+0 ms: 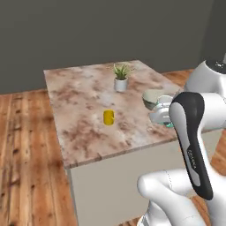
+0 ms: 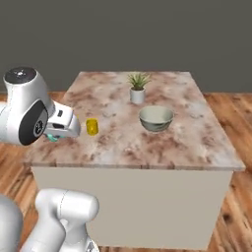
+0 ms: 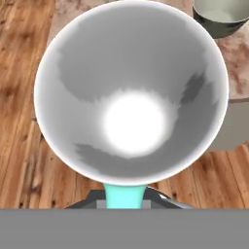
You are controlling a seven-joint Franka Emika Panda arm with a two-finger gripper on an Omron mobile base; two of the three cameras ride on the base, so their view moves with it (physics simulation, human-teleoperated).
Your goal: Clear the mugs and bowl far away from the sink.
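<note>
Left base view: the plain yellow mug [image 1: 108, 117] stands mid-counter on the brown marbled counter [image 1: 79, 101]; the pale grey-green bowl [image 1: 152, 98] sits near its right edge.

Right base view: the gripper [image 2: 53, 136] hangs at the counter's left edge.

Hand view: its jaws clamp the handle of the teal mug with a white inside [image 3: 131, 95].

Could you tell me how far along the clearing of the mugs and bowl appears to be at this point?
Nothing can be confirmed as done; no sink shows to judge distance from. In hand: the gripper is shut on the teal mug, carried at the counter edge. Left: the yellow mug and the bowl sit on the counter, near the plant pot.
</note>
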